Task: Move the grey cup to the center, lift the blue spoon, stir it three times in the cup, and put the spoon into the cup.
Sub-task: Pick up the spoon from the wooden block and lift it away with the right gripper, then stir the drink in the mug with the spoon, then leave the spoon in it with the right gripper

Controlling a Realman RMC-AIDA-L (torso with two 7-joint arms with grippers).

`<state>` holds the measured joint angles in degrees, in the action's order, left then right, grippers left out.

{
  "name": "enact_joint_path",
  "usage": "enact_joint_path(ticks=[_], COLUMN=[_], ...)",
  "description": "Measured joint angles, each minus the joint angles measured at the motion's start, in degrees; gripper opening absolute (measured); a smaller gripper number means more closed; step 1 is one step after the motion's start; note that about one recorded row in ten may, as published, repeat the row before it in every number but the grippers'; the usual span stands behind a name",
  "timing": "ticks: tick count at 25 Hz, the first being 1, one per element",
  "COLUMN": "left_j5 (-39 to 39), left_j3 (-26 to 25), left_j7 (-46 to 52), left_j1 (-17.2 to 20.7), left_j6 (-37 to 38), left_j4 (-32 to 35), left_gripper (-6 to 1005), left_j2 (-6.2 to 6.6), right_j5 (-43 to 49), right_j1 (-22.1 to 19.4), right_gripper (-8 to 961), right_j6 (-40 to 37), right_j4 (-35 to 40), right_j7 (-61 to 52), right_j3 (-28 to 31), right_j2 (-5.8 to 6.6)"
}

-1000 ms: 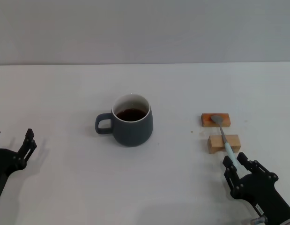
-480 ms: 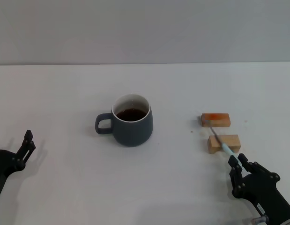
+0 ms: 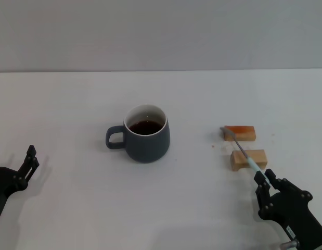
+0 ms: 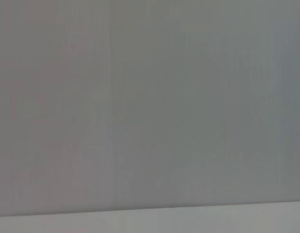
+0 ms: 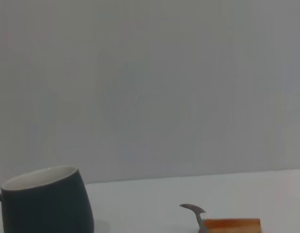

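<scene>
Table (image 3: pixel 72 104), blue spoon (image 3: pixel 244 152) bowl-end away

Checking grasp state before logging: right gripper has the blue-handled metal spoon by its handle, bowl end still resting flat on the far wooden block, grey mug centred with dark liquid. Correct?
Not quite: the slim metal spoon with the pale-blue handle no longer rests on the far wooden block; its bowl end is raised off it, as the right wrist view shows. The rest holds: right gripper at the handle, squat slate-grey mug centred with dark liquid.
</scene>
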<state>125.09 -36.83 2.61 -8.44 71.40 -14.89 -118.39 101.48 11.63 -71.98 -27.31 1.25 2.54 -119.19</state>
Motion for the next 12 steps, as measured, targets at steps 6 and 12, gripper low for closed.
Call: enact_joint_path(ticks=[6,12], left_j5=[0.1,0.1], left_j3=[0.0,0.4], left_j7=[0.0,0.0], left_j1=[0.2,0.5], left_j6=[0.0,0.0], left_j4=[-0.1,-0.3], left_gripper=[858,858], left_j2=[0.0,0.01], right_j5=[0.0,-0.3], right_j1=[-0.9,-0.2], right_gripper=[160,160], right_j6=[-2.6,-1.6], right_j4=[-6.7,-19.4], right_j7=[5.6,11.3], right_j3=[0.4,1.3], right_j2=[1.96,8.27])
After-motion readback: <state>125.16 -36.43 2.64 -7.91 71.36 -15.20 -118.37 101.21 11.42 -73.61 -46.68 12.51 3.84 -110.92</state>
